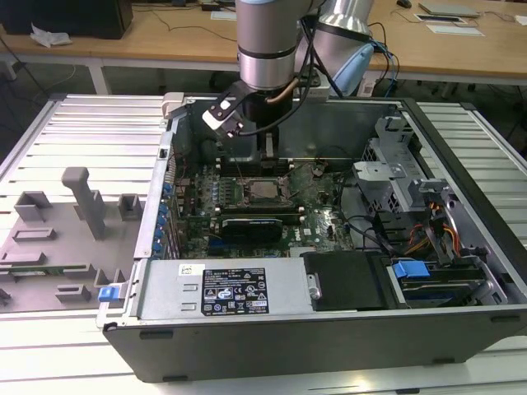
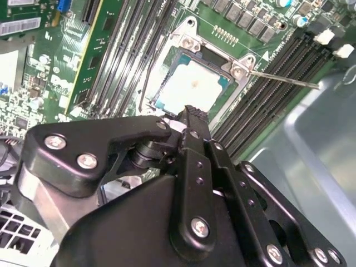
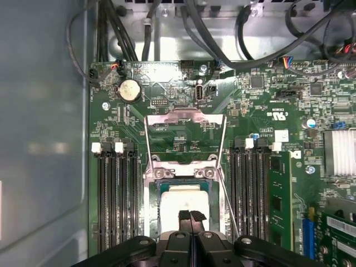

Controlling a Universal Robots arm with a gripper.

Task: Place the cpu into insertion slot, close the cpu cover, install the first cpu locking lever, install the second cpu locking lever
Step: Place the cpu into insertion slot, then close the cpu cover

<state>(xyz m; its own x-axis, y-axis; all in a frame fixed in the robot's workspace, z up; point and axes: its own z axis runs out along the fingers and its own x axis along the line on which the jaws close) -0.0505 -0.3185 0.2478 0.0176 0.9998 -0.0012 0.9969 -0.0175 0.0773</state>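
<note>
Inside PC case (image 1: 346,346): gripper (image 3: 192,214) fingers pressed together over seated cpu (image 3: 178,199), cpu cover (image 3: 186,118) open; reckon ease it down square.

Grey arm (image 1: 265,41) vertical, black jaws pressed together, tips (image 3: 192,216) straight downward.

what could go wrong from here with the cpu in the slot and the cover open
1. The shut fingers sit right over the cpu in the insertion slot; if the chip is not lying flat, a push could harm the slot beneath.
2. The cpu cover stands open and a thin locking lever runs close beside the slot, so the fingers might snag either.
</note>
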